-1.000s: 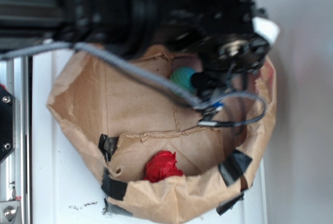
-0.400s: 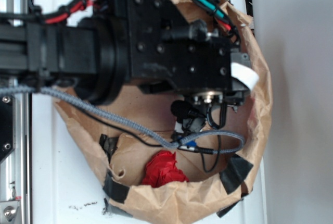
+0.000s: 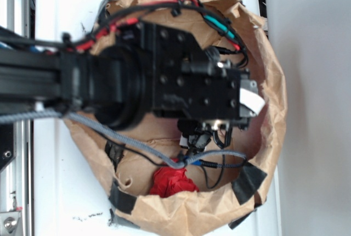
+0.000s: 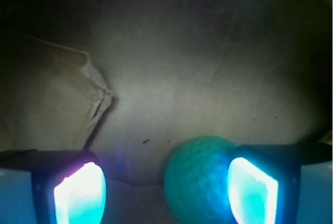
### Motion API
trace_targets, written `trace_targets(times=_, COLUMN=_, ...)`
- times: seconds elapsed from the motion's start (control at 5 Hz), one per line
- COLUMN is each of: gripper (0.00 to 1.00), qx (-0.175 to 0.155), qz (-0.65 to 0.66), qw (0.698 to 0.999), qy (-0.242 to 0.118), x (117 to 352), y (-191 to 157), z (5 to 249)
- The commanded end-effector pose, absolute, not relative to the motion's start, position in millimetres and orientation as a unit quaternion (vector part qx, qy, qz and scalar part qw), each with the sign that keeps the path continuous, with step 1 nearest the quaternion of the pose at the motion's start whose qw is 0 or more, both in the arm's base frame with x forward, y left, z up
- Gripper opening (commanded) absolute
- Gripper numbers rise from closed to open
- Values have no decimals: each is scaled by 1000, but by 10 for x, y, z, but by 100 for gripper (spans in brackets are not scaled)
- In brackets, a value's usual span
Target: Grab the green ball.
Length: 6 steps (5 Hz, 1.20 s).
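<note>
Exterior view: black arm reaching in from the left, spread over most of a brown paper bag lying open on a white desk. Gripper hidden under the wrist block here, so jaw state not readable from above. Green ball not visible either, covered by the arm. Red paper wad lying near the bag's lower edge, well apart from the gripper's end. Grey cable hanging from the arm above the bag, black tape patches along the lower rim.

Wrist view: gripper released, its two glowing fingertips set wide apart. Green ball resting on the bag floor between them but far off centre, touching or just beside the right-hand pad as seen here, partly covered by it. Crumpled fold of bag paper at the left, clear of the ball.

Step in hand, by judgement: closing on the ball. Best done by shifting sideways to centre the ball between the pads first, dropping a little lower if room allows, then closing slowly. Risk otherwise: ball nudged by the near pad and rolling away.
</note>
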State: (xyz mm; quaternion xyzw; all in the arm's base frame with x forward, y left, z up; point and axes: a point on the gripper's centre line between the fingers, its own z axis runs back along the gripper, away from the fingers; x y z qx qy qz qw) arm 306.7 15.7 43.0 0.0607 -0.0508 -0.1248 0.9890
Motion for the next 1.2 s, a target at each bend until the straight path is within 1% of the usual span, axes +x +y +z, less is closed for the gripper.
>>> trace_targets(times=0.0, gripper=0, qx=75, qz=-117, qw=989, qy=-42, x=3109, y=142, z=356)
trace_targets(times=0.2, gripper=0, qx=77, qz=-128, qw=988, qy=-50, x=3077, y=104, z=430)
trace_targets(times=0.4, gripper=0, qx=83, qz=-137, qw=986, qy=-50, x=3054, y=74, z=443)
trace_targets(times=0.8, gripper=0, qx=86, qz=-150, qw=983, qy=-62, x=3013, y=43, z=496)
trace_targets(times=1.0, gripper=0, qx=82, qz=-151, qw=982, qy=-71, x=2966, y=46, z=538)
